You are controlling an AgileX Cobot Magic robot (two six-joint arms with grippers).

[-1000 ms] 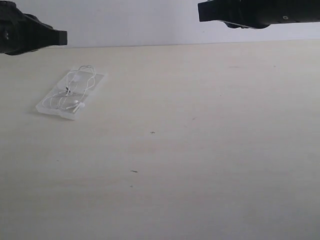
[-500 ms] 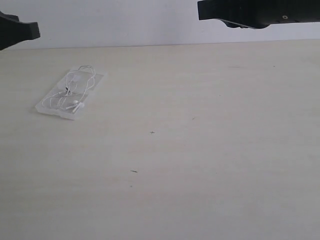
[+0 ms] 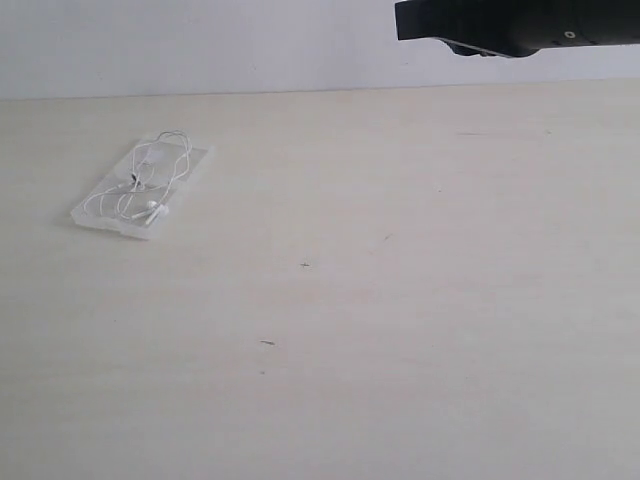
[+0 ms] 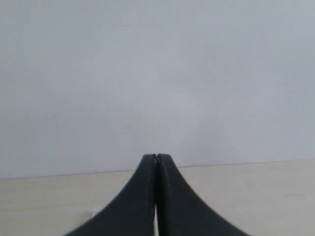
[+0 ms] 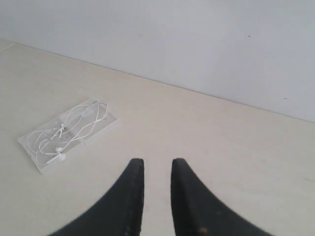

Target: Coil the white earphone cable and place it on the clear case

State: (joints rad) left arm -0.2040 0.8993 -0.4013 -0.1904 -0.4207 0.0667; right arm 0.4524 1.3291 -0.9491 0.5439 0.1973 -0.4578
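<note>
The white earphone cable lies in loose loops on top of the clear case, which rests flat at the table's far left. Both show in the right wrist view too: the cable on the case. My right gripper hangs open high over the table, well away from the case, with nothing between its fingers. Only the right arm's dark body shows in the exterior view, at the top edge. My left gripper is shut and empty, raised with its tips level with the table's back edge.
The light wooden table runs back to a plain pale wall. A few small dark specks mark its surface.
The left arm has drawn back leftward and left the exterior view. The right arm, the cable and the case have not moved.
</note>
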